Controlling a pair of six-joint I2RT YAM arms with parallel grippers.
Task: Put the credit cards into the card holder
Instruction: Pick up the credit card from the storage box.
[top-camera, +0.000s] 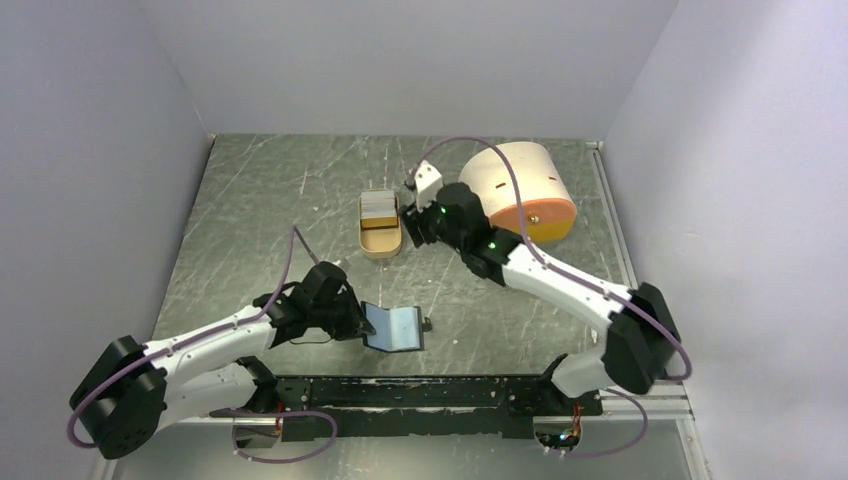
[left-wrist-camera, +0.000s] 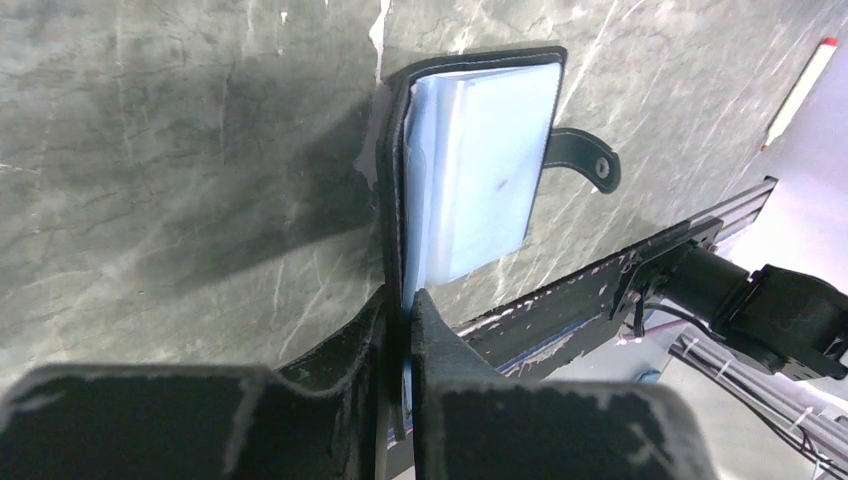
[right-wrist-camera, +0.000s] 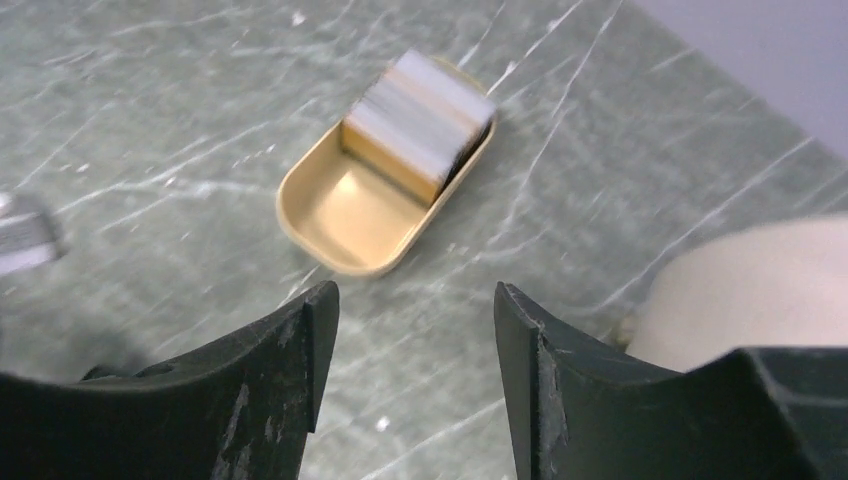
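The card holder (top-camera: 395, 327) lies open, well nearer the arm bases than the tan tray (top-camera: 381, 250). In the left wrist and top external views its edge is seen clamped by the left gripper (left-wrist-camera: 398, 300). The credit cards (right-wrist-camera: 425, 115) are stacked at the tray's far end. In the right wrist view the right gripper (right-wrist-camera: 415, 300) is shown spread and empty near the tray.
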